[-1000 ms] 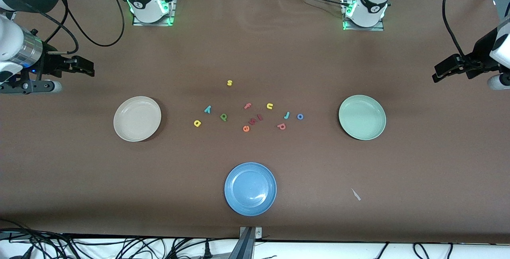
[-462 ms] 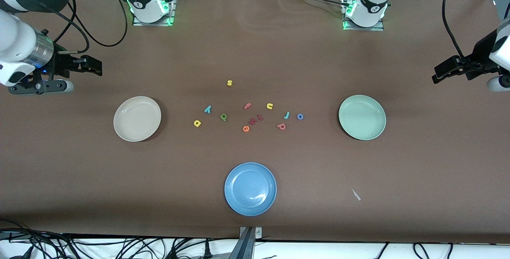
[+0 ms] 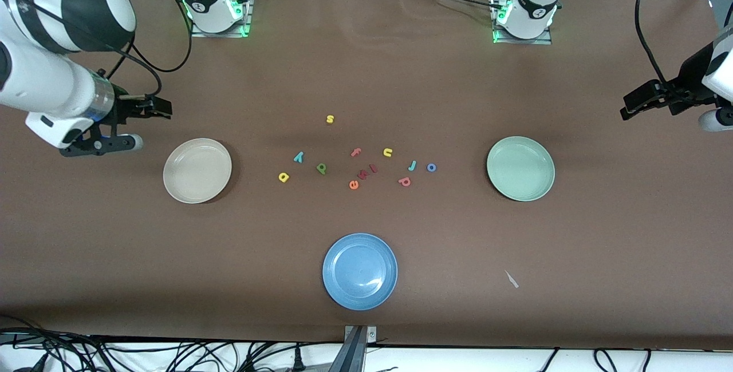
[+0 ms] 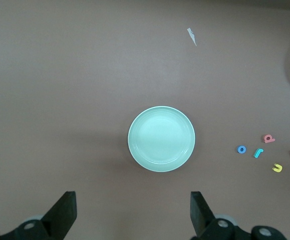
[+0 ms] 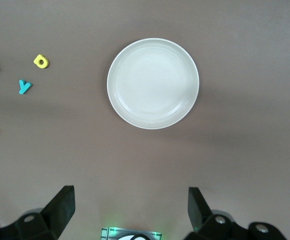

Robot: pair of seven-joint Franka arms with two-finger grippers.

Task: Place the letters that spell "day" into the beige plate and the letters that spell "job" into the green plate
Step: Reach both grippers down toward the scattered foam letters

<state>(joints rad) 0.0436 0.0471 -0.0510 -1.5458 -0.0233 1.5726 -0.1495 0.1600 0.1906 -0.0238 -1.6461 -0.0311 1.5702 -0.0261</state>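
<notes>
The yellow round letter (image 3: 283,177), teal y (image 3: 298,157) and dark green d (image 3: 322,168) lie mid-table, toward the empty beige plate (image 3: 197,170). The light blue j (image 3: 412,165), dark blue o (image 3: 431,167) and salmon b (image 3: 405,181) lie toward the empty green plate (image 3: 520,167). My right gripper (image 3: 163,108) hangs open over bare table beside the beige plate (image 5: 153,83), holding nothing. My left gripper (image 3: 627,107) waits open at the left arm's end, and its wrist view shows the green plate (image 4: 161,138).
A blue plate (image 3: 359,270) sits nearest the front camera. Spare letters lie among the others: a yellow s (image 3: 330,119), yellow u (image 3: 387,152), salmon f (image 3: 356,152), orange e (image 3: 354,185). A small pale scrap (image 3: 511,279) lies on the brown cloth.
My right arm has swung in from the table's end toward the beige plate, gripper still open. The left arm and all letters have stayed put.
</notes>
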